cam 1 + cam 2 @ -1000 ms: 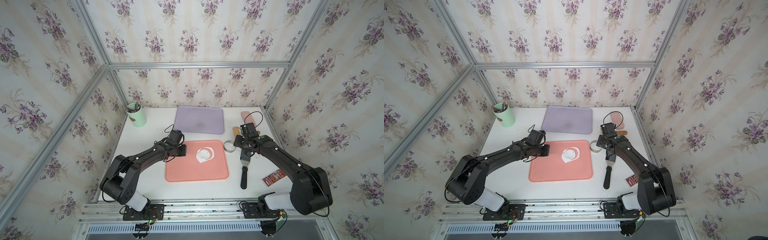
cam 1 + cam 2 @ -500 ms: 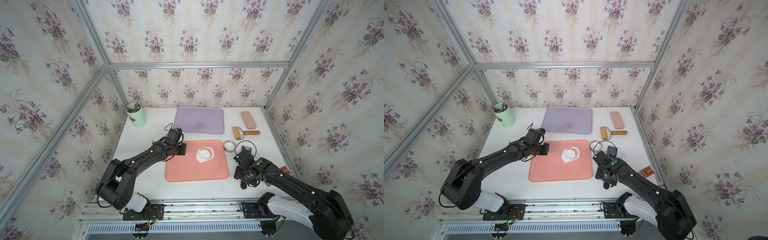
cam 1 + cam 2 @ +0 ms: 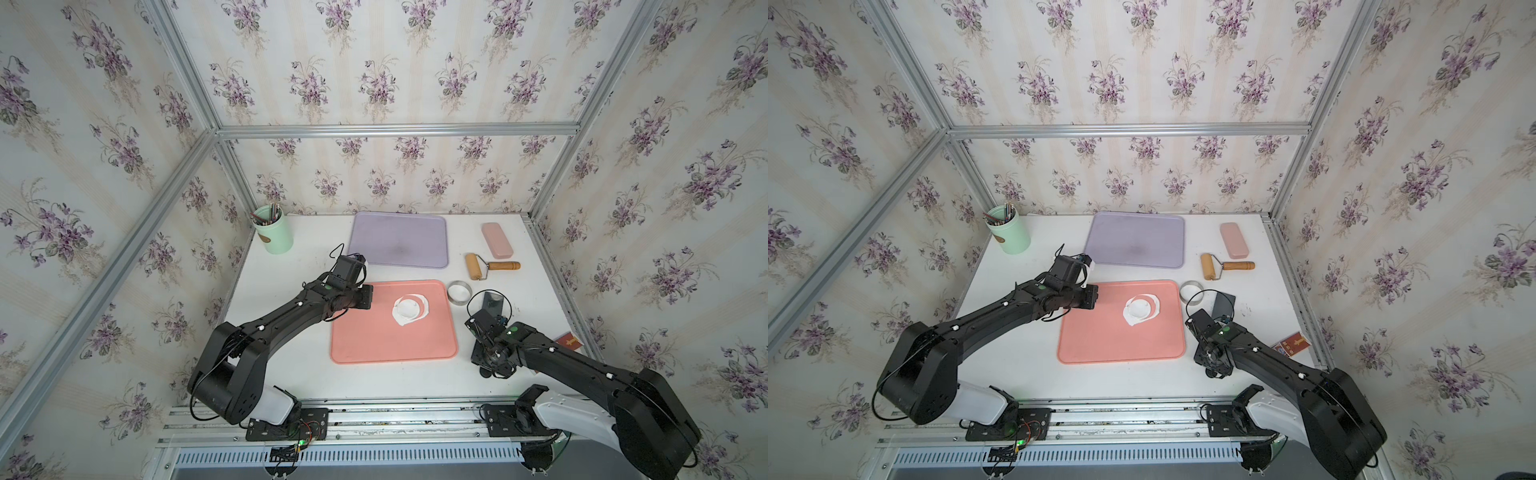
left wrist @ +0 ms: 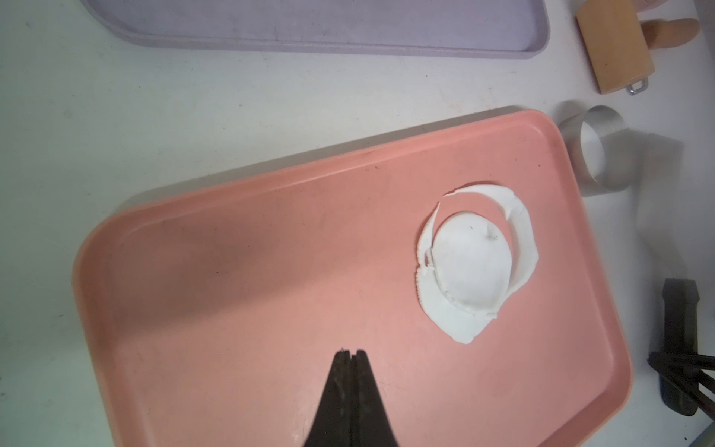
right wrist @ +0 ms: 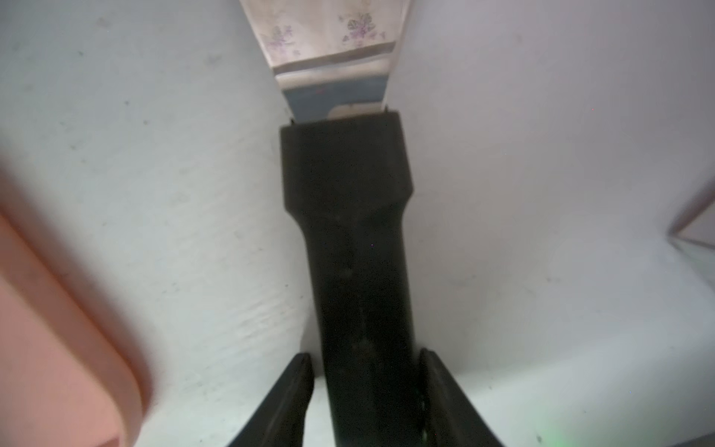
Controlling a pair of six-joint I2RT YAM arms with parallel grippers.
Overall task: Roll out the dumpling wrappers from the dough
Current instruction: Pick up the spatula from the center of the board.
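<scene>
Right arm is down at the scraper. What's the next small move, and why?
Probably close the right gripper on the black scraper handle: its jaws straddle it with a sliver of gap on one side, and the cut wrapper lies unlifted on the pink tray.

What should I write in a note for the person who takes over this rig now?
Left gripper: shut, empty, above the pink tray.
Right gripper: jaws open on both sides of the scraper handle; the scraper lies on the table.
Done: dough rolled flat; one dumpling wrapper cut from it, both on the tray.
To do: probably grip the scraper, lift the wrapper out.
</scene>
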